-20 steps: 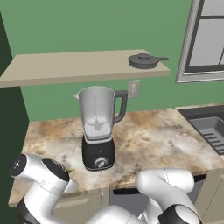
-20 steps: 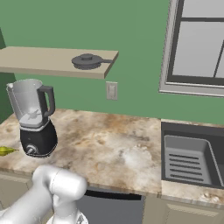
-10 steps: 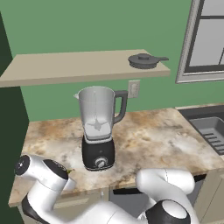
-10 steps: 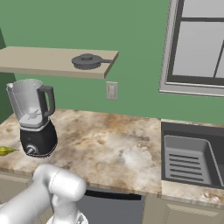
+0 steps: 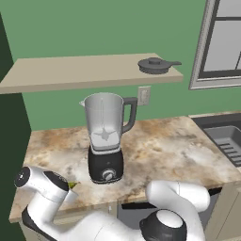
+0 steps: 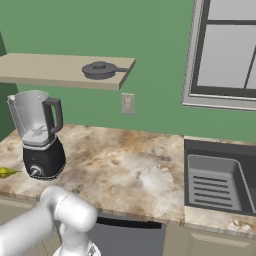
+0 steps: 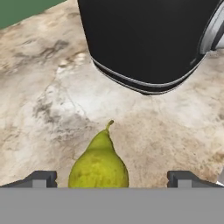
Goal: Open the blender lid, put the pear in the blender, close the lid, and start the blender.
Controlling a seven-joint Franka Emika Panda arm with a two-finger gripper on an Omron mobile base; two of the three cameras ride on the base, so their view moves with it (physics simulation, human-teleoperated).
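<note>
Little has shifted since a second ago. Your fingers (image 7: 112, 178) stand wide open with the pear (image 7: 99, 165) lying between them on the worktop (image 7: 48, 92), ungripped. Beyond it, the blender (image 5: 106, 137) already stands lidless; loading, closing, starting remain.

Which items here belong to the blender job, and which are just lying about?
Job:
- blender, jar open
- pear, on the counter between the open hand's fingers

Lying about:
- pan, on the shelf
- sink
- wall outlet
- window

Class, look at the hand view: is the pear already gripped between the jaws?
No. The pear lies on the counter between wide-open jaws, with clear gaps on both sides.
</note>
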